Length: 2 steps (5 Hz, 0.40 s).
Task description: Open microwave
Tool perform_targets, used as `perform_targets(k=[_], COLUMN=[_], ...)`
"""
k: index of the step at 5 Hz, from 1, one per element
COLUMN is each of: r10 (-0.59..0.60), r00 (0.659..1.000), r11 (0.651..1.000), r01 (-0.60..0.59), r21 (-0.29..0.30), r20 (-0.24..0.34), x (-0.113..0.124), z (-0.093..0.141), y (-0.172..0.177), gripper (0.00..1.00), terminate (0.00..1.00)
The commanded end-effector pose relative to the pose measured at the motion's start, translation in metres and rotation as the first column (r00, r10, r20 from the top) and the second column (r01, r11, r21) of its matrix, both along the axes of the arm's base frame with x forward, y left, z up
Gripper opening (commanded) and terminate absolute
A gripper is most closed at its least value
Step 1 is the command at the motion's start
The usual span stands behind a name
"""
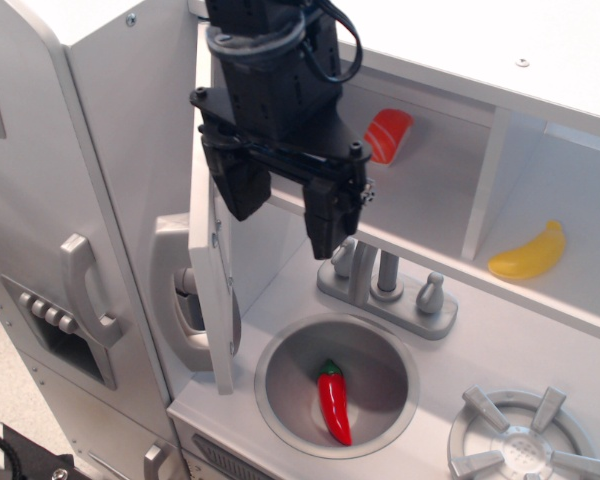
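The microwave point(430, 190) is the light-grey upper compartment of the toy kitchen. Its door point(208, 250) stands swung wide open to the left, seen nearly edge-on, with its handle point(168, 295) showing beyond the edge. A red toy food piece point(388, 135) lies inside the compartment. My black gripper point(282, 228) hangs in front of the opening, just right of the door's inner face. Its two fingers point(323, 215) are spread apart with nothing between them. I cannot tell if the left finger touches the door.
A yellow banana point(528, 255) lies in the compartment to the right. Below are a faucet point(385, 282), a round sink point(280, 385) holding a red chili pepper point(333, 400), and a stove burner point(525, 445). The fridge door with handle point(85, 290) is on the left.
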<state>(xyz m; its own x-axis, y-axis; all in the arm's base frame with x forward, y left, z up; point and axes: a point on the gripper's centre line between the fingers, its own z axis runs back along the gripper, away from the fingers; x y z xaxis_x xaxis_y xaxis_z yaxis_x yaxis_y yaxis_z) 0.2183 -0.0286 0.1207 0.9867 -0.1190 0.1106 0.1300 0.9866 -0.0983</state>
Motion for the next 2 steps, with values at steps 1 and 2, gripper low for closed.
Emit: perform_targets(k=[1, 2], r10=[0.035, 0.035], r00=[0.998, 0.998], r11=[0.999, 0.999], r01=[-0.034, -0.034], r21=[-0.007, -0.007], r20=[0.047, 0.047], x=[0.0042, 0.0042], z=[0.0327, 0.0327], y=[0.0072, 0.0072], gripper=[1.0, 1.0], terminate=[0.0, 1.0])
